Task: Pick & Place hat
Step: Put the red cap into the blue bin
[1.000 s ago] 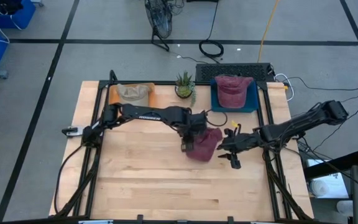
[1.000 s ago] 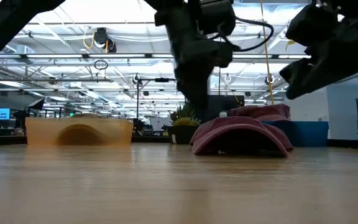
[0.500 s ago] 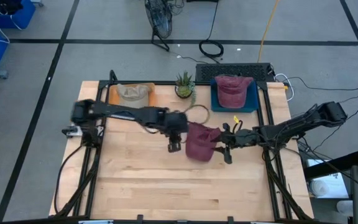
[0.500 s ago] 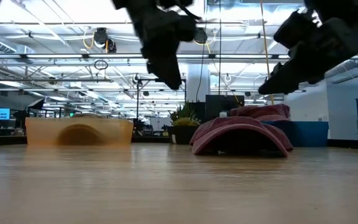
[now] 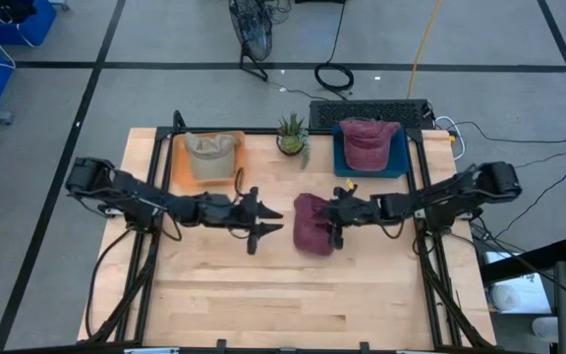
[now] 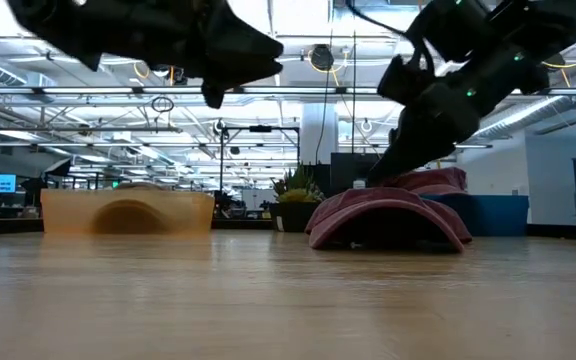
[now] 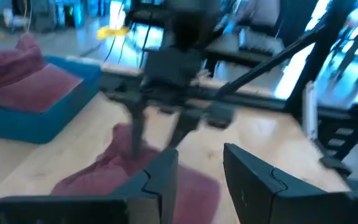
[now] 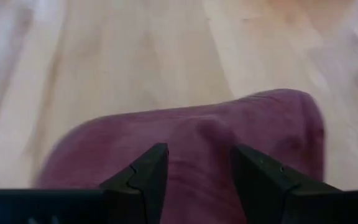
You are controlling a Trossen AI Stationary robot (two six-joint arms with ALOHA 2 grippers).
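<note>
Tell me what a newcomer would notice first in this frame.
The maroon hat lying loose on the middle of the wooden table, with both dark arms reaching in toward it. The right claw is at the hat's edge with its fingers apart, and the left claw hangs open beside it, not touching. At the far edge sit a tan hat on an orange tray, a second maroon hat on a blue tray, and a small plant between them.

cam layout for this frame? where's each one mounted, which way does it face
High: overhead, straight down; both arms, maroon fabric hat mid-table.
Low: table height, level across; same hat, both arms above.
Left wrist: past open left tool toward hat and right arm.
Right wrist: open right tool just over hat.
All four share the hat.
</note>
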